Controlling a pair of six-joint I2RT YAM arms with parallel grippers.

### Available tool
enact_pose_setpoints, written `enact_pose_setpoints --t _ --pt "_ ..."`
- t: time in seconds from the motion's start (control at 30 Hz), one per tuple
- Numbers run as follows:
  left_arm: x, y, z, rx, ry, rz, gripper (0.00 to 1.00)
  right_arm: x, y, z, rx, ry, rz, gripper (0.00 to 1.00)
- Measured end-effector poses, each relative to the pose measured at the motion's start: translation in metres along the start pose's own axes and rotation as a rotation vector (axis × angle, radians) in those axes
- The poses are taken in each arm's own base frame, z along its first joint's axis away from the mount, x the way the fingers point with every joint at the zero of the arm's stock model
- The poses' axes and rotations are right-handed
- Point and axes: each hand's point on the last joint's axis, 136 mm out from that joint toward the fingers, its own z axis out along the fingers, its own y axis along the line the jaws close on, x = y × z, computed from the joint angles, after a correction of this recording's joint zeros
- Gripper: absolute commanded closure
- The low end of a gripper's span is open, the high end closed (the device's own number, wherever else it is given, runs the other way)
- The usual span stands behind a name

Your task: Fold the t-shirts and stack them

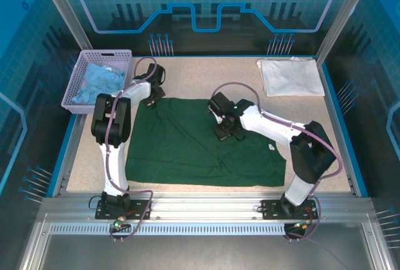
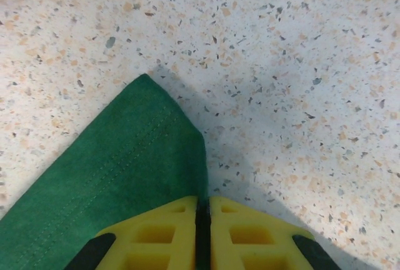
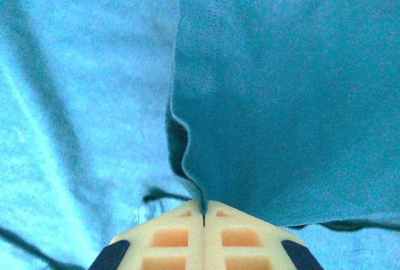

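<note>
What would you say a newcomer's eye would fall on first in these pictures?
The green t-shirt spread flat in the middle, with the left gripper at its far-left corner and the right gripper pinching a fold near its centre. Next, the folded white t-shirt at far right and the purple basket of blue cloth at far left.

The left arm (image 1: 115,170) and the right arm (image 1: 269,123) are wearing white shells between bulky black joint housings, each ending in a black base plate (image 1: 128,206), and a greyish-purple cable (image 1: 236,84) is looping along each. The left gripper (image 2: 202,204) and the right gripper (image 3: 203,210) are showing yellow plastic fingers (image 2: 162,232) moulded with square waffle pockets, with black patches at their outer corners.
</note>
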Motion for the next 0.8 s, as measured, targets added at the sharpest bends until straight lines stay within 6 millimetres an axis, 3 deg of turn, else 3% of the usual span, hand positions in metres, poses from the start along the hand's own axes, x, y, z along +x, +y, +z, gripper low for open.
enact_pose_setpoints --t 0.13,0.3,0.57,0.7,0.8 --pt "-0.002 0.006 -0.013 0.009 -0.011 -0.017 0.86 0.007 -0.005 -0.016 -0.043 -0.064 0.025 1.0" --pt "-0.005 0.02 -0.024 0.008 -0.018 -0.066 0.84 0.0 -0.021 -0.036 -0.085 -0.169 0.095 1.0" --pt "-0.015 0.036 -0.034 0.007 -0.026 -0.116 0.43 0.012 -0.023 -0.021 -0.102 -0.15 0.12 1.0" --pt "-0.02 0.05 -0.033 -0.023 -0.001 -0.136 0.39 0.012 -0.022 -0.018 -0.113 -0.152 0.129 1.0" --pt "-0.035 0.05 -0.033 -0.04 0.004 -0.143 0.35 0.011 -0.022 -0.017 -0.117 -0.156 0.136 1.0"
